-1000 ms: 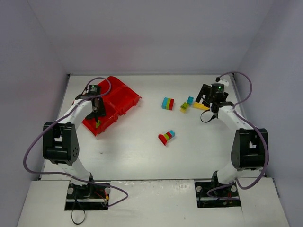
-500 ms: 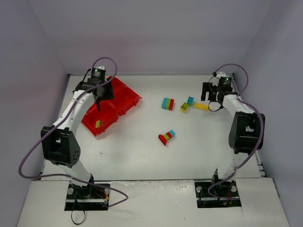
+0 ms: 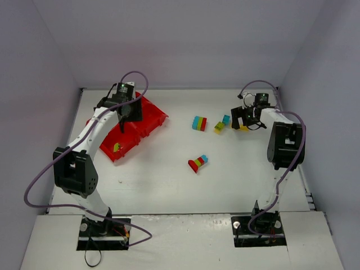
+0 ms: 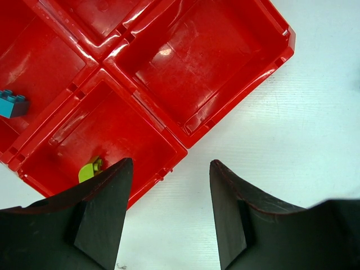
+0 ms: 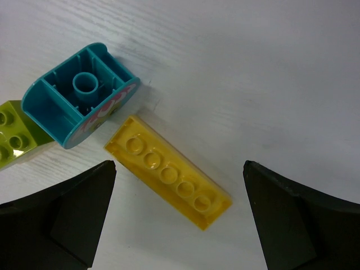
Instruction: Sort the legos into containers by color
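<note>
The containers are one red four-compartment tray [image 3: 153, 119] [image 4: 214, 50] at the far left. In it lie a lime lego [image 3: 116, 147] [image 4: 90, 170] and a teal lego [image 4: 12, 104]. My left gripper [image 3: 134, 112] [image 4: 171, 163] hangs open and empty over the tray's right edge. My right gripper [image 3: 243, 119] [image 5: 180, 163] is open, its fingers on either side of a long yellow lego [image 5: 169, 171] lying flat. Beside it are a teal curved lego [image 3: 226, 119] [image 5: 81, 95] and a lime lego [image 3: 218, 127] [image 5: 14, 138].
A teal-yellow-red stack [image 3: 199, 123] stands mid-table at the back. A second multicolour stack [image 3: 197, 162] lies nearer the middle. White walls close in the table on three sides.
My left gripper has moved from the tray's near compartment to its far right side, leaving the lime lego inside. My right gripper has shifted over the yellow lego and opened wider.
</note>
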Motion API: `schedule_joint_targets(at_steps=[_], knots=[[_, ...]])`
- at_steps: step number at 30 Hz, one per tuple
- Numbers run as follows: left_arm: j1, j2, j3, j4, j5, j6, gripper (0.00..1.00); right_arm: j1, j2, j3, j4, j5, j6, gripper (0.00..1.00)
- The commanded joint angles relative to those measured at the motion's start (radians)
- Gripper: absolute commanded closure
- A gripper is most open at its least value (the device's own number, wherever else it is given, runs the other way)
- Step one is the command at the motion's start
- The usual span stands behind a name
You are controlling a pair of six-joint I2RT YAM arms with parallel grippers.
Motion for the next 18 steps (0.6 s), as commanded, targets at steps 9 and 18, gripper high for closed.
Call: schedule_joint_targets(at_steps=[9, 18], knots=[[-0.022, -0.010, 0.010, 0.023, 0.022, 0.008, 0.49, -0.006, -0.066, -0.071, 0.012, -0.088, -0.018, 0.08], [-0.033, -0.010, 0.024, 0.031, 0.048, 0.008, 0.49, 0.023, -0.115, -0.163, 0.041, 0.044, 0.108, 0.28]])
